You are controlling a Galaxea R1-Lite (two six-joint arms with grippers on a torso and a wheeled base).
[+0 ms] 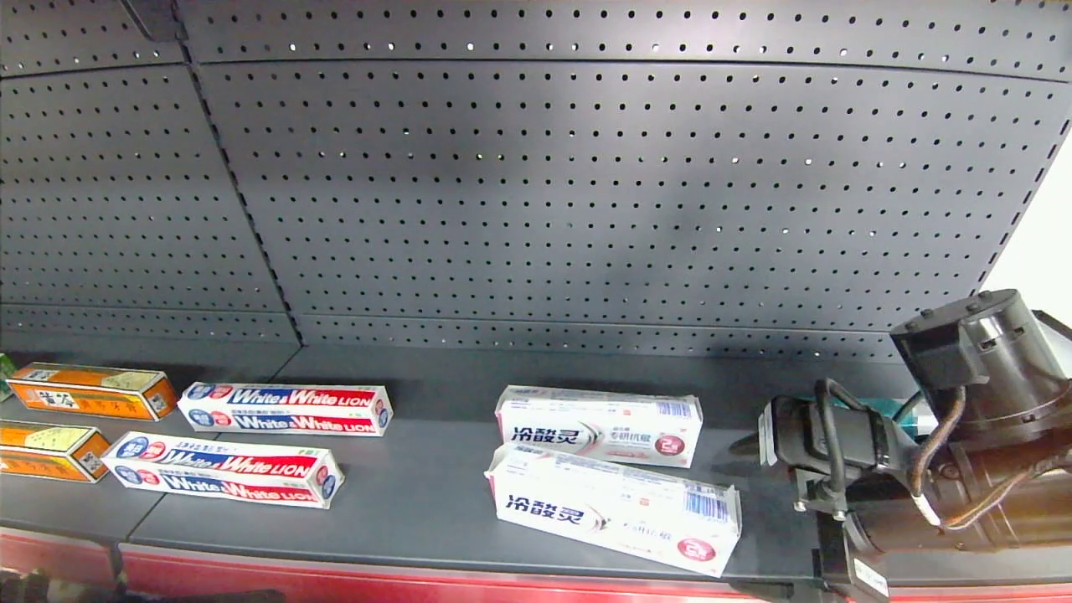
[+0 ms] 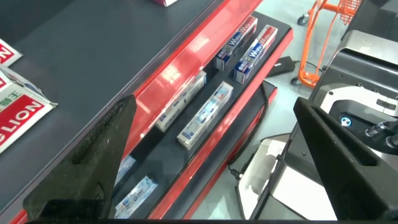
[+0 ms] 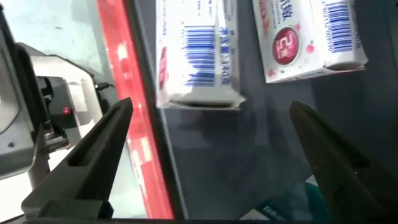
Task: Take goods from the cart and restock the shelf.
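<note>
The shelf (image 1: 435,494) is a dark grey board with a red front edge (image 1: 419,582) and a perforated back panel (image 1: 586,209) rising behind it. The right arm (image 1: 963,469) lies low over the shelf's right end, pointing toward the middle.

Two white boxes lie right of the middle. One (image 1: 615,507) lies slanted at the front edge and the other (image 1: 599,425) is just behind it. Left of the middle are two blue-and-red boxes, one (image 1: 222,469) near the front and one (image 1: 286,409) farther back. Two orange boxes sit at the left end, again one (image 1: 50,450) in front and one (image 1: 92,390) behind.

A teal box (image 1: 913,410) lies at the right end, mostly hidden behind the arm. The right wrist view shows a corner of it between the roots of the fingers.

The right gripper (image 3: 211,106) has its fingers spread wide and grips nothing, and it faces the barcoded ends of the white boxes.

The left gripper (image 2: 214,102) hangs beyond the shelf's front edge, its fingers also wide apart and empty. Beneath it a lower shelf (image 2: 186,158) carries more boxes in rows. An orange cart (image 2: 329,37) stands on the floor beyond.
</note>
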